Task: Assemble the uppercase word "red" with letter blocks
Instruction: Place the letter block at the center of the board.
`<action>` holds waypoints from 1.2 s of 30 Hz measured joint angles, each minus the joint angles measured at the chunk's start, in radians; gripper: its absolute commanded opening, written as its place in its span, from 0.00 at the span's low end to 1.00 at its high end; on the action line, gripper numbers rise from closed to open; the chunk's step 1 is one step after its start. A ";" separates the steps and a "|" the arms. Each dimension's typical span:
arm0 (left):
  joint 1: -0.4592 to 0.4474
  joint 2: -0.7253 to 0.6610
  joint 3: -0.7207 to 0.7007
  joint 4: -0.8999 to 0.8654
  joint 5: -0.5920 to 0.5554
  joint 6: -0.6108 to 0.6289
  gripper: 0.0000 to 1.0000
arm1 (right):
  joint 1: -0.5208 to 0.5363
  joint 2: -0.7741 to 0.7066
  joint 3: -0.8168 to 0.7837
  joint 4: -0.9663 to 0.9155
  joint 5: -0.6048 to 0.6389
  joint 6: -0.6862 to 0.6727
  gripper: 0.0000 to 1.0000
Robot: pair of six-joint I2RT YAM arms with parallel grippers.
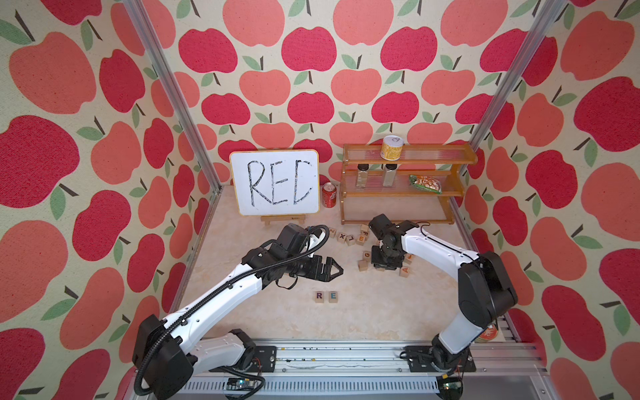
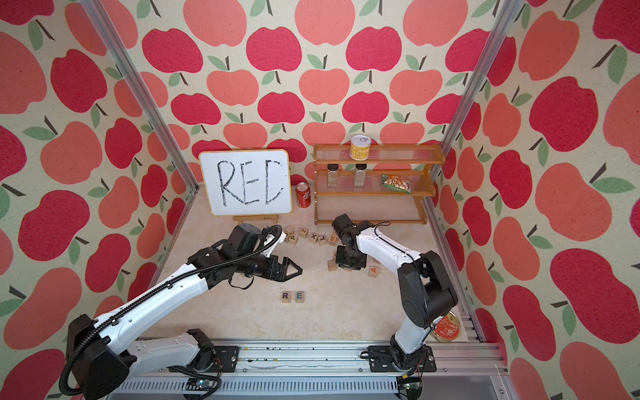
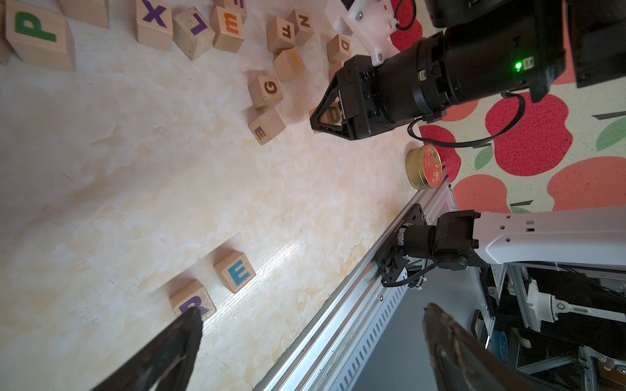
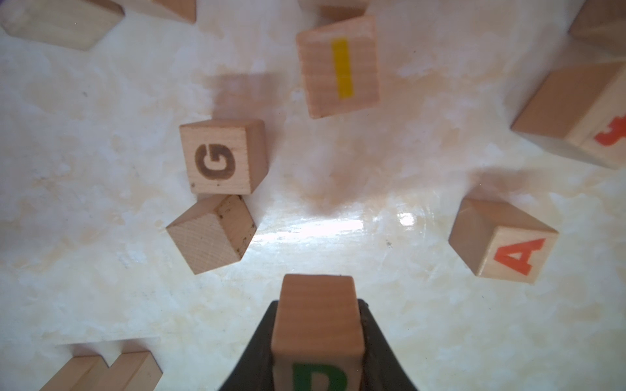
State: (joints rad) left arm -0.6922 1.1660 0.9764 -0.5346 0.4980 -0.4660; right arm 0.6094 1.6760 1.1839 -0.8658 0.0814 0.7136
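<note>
Apple-print walls (image 1: 311,52), pale table (image 1: 363,311). Rt claw (image 3: 327,116) clamped on green D block (image 4: 318,321), G block (image 4: 220,159) nearby. Lt claw (image 1: 336,269) spread wide; R block (image 1: 319,296) & E block (image 1: 333,296) near its tips.

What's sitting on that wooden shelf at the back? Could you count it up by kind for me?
Yellow can: 1
Clear bottles with dark caps: 2
Snack bag: 1
Total: 4
</note>
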 measured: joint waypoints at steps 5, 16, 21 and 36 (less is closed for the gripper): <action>-0.001 -0.057 -0.026 -0.008 -0.013 -0.015 0.99 | 0.039 -0.010 -0.003 0.000 0.004 0.032 0.00; -0.001 -0.180 -0.076 -0.047 -0.037 -0.027 0.99 | 0.124 -0.013 -0.006 0.001 0.014 0.100 0.00; -0.001 -0.224 -0.095 -0.078 -0.049 -0.042 0.99 | 0.158 -0.013 -0.006 0.001 0.015 0.127 0.00; -0.001 -0.336 -0.152 -0.141 -0.110 -0.094 0.99 | 0.255 -0.011 -0.005 0.012 0.015 0.201 0.00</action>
State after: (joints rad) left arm -0.6930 0.8295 0.8242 -0.6758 0.3882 -0.5598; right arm 0.8642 1.6646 1.1786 -0.8536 0.0967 0.9150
